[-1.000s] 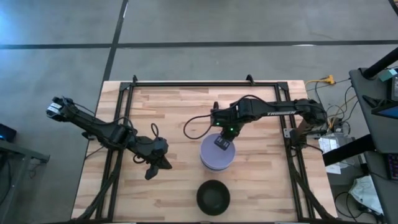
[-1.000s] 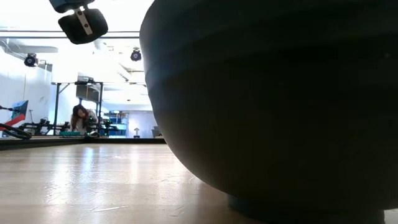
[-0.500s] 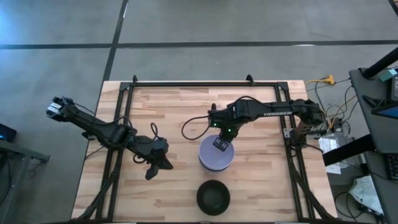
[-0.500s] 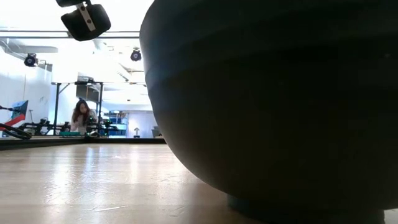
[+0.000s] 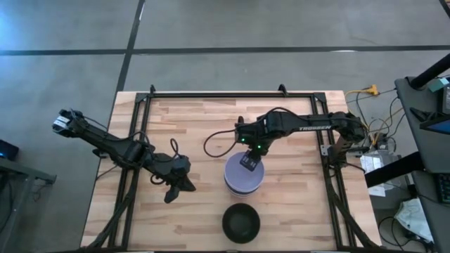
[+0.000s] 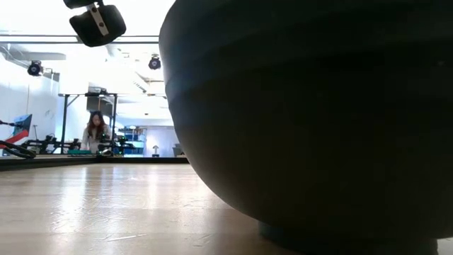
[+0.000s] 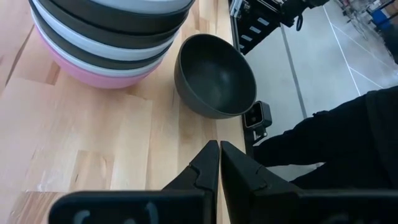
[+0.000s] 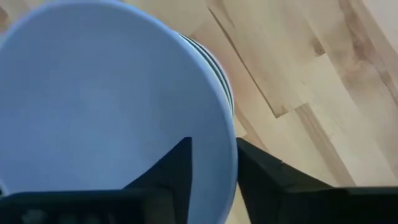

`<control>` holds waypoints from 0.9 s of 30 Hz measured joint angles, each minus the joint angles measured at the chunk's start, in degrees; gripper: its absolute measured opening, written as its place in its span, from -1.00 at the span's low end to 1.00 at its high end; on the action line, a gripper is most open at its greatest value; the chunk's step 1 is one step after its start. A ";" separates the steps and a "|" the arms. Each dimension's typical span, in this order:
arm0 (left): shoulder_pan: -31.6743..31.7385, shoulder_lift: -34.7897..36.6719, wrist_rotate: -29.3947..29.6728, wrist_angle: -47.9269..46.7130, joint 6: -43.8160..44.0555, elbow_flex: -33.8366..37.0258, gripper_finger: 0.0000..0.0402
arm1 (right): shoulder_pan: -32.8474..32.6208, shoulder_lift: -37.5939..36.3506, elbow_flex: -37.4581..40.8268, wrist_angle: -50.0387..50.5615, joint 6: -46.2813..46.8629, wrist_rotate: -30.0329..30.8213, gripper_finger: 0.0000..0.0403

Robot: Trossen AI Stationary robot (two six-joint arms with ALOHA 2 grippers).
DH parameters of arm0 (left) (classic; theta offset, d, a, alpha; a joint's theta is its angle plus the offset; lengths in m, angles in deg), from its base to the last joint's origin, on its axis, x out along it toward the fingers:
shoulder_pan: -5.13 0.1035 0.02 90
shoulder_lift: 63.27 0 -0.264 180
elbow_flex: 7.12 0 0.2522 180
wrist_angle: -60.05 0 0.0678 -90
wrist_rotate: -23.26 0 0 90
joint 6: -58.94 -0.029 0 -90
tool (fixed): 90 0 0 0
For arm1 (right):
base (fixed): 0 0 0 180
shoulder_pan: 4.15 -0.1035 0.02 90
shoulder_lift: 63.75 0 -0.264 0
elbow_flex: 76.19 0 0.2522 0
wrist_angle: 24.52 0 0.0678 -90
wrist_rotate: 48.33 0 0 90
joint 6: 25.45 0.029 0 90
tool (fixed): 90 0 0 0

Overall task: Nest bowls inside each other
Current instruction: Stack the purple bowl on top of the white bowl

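A stack of nested bowls [image 5: 244, 177] stands mid-table on its pink bottom bowl [image 7: 93, 73], with white and black bowls above it and a lavender bowl [image 8: 112, 106] on top. A single black bowl [image 5: 241, 223] sits on its foot near the table's front edge and fills the low view [image 6: 304, 120]. My right gripper [image 8: 212, 165] points down over the stack's far side, open, with one finger inside the lavender bowl's rim and one outside. My left gripper [image 7: 219, 163] hovers shut to the left of the stack, holding nothing. My right gripper straddles the lavender bowl's rim [image 8: 231, 140] from above, on the stack's far side. A gap shows between the inner finger [image 8: 177, 168] and the rim. Whether the outer finger [image 8: 261, 171] touches the rim, I cannot tell. The bowl rests nested in the stack.
A black frame [image 5: 211, 95] runs along the table's far and side edges. A small camera [image 7: 258, 115] sits at the front edge beside the black bowl. Bare wood lies on the table's left and right parts. A person stands in the room far behind the table [image 6: 94, 131].
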 joint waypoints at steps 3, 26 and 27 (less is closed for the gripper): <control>0.00 0.00 0.06 0.00 0.00 0.02 -1.00 | 0.02 -0.02 -0.99 0.08 -0.08 0.03 -0.38; 0.02 0.00 1.49 -0.04 -0.57 0.28 -1.00 | 0.02 -0.09 -3.56 0.09 -2.12 0.01 -0.56; 0.02 0.00 1.49 -0.04 -0.57 0.28 -1.00 | 0.02 -0.09 -3.41 0.06 -2.13 0.01 -0.60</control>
